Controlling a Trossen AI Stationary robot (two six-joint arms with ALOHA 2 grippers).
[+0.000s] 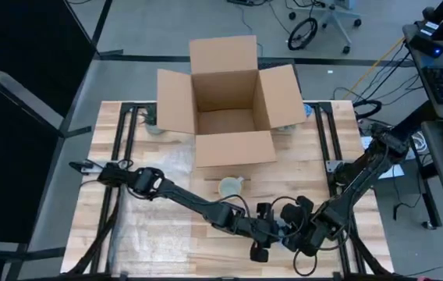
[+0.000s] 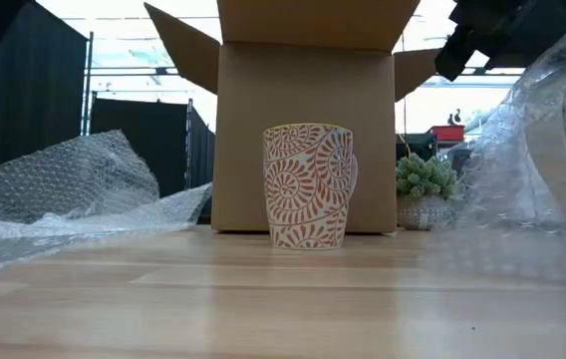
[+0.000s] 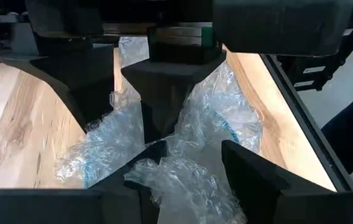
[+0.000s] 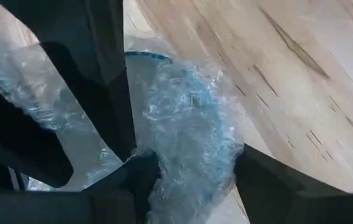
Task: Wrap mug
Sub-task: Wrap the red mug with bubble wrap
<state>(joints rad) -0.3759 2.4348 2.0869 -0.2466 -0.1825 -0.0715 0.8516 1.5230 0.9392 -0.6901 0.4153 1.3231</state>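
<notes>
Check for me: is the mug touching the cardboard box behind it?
Apart. The high view shows bare tabletop between the mug and the cardboard box front flap; the low view only overlaps them, so it can't settle it.

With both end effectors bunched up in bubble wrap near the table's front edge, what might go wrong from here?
1. The left end effector and right end effector sit very close, so they may collide.
2. Both work on the bubble wrap at the table front; it may tear or slip.
3. The mug stands bare before the box; dragged wrap may topple it.
</notes>
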